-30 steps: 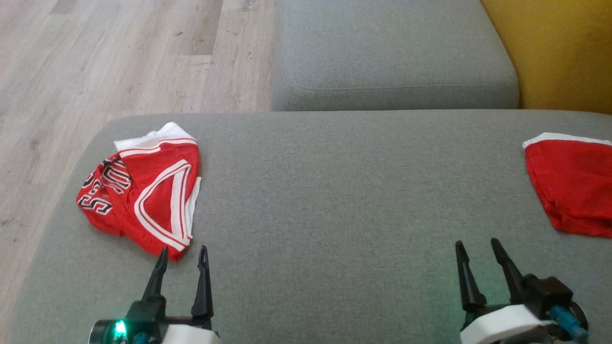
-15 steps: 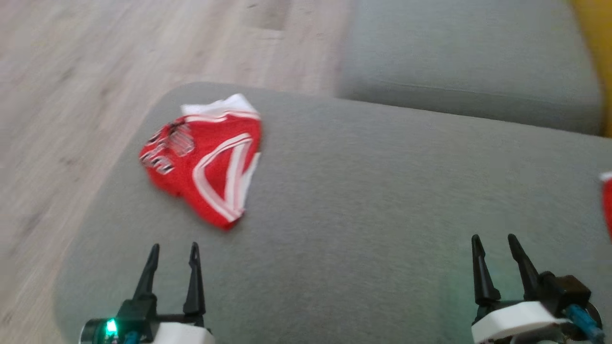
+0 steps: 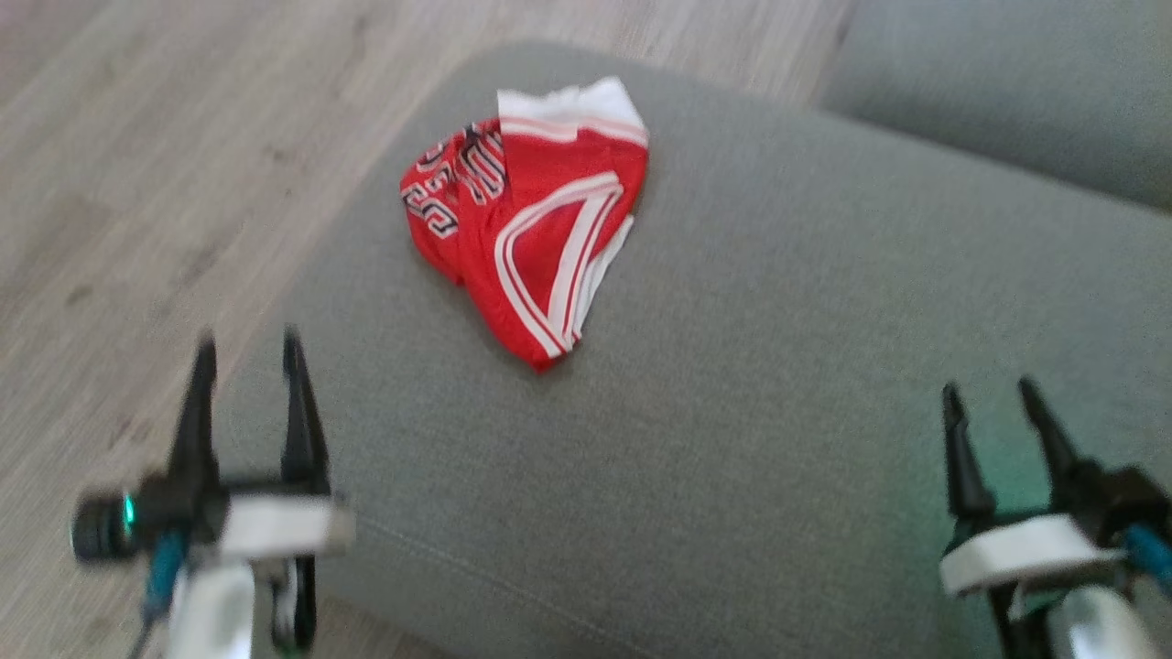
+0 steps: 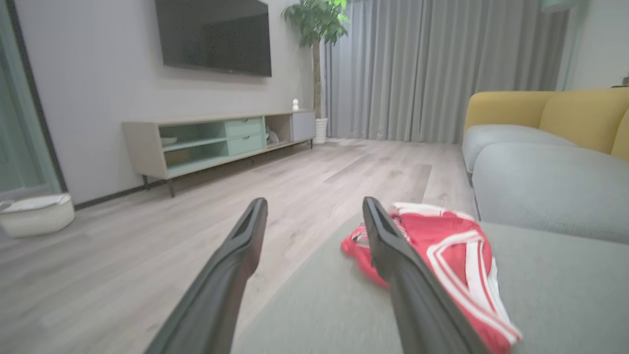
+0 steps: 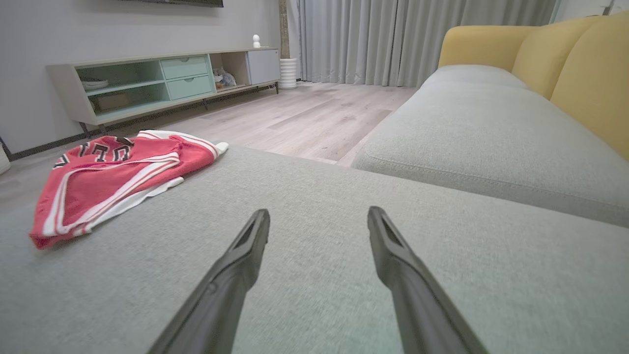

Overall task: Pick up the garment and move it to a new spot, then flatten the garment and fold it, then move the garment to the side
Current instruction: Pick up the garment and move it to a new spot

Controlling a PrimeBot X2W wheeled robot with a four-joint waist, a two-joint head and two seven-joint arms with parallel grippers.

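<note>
left gripper [image 3: 247, 340] is hanging wide open at 8 o'clock, gripping nothing; right gripper [image 3: 990, 389] is doing likewise at 4. i'm seeing the red garment [image 3: 540, 238] lying crumpled toward 12 on the grey cushion [image 3: 778, 366].

**Cloth, Wood Grain, Matt Black**

Soft, matt red cloth with white trim on the garment [image 3: 540, 247]. Coarse-woven grey upholstery, matt, on the sofa seat [image 3: 778, 366]. Pale wood-grain planks, faint sheen, on the floor [image 3: 137, 183]. Smooth matt black on left end effector [image 3: 247, 340] and right end effector [image 3: 990, 389].
</note>
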